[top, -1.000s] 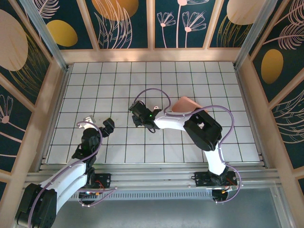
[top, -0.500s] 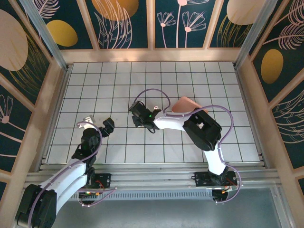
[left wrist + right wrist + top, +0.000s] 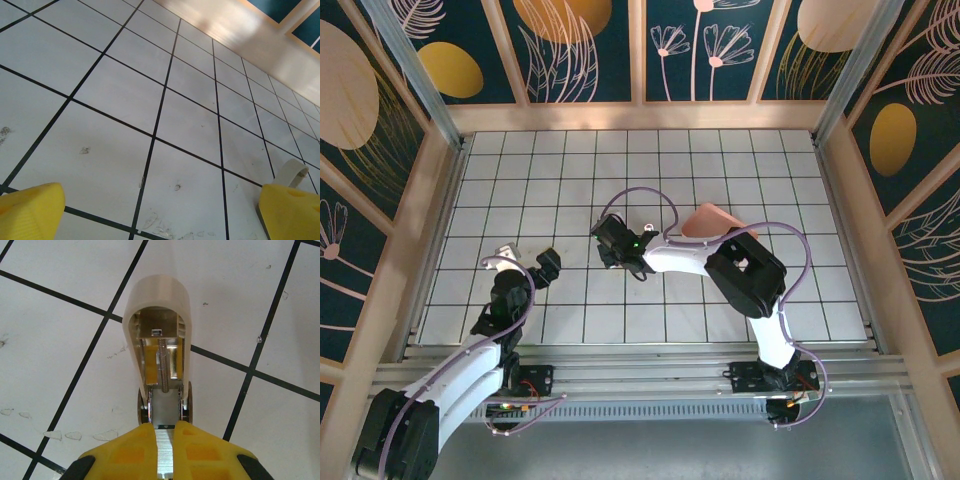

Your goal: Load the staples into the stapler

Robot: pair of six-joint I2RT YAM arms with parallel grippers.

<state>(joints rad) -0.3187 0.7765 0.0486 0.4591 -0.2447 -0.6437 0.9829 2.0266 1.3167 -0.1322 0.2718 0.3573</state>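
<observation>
Right gripper: clenched on the staples, strip pinched between its yellow fingers.
Staples: silvery ribbed strip, front end right at the stapler's metal rail.
Stapler: on the tiled desk around the middle, pale top swung open, spring and rail showing, directly ahead of the right gripper.
Left gripper: released, jaws spread wide, nothing between, low over bare tiles at near left.
Pink tray: behind the right arm, partly hidden.

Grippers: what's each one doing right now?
left gripper: open, holding nothing.
right gripper: shut on the staples, just behind the opened stapler.
</observation>
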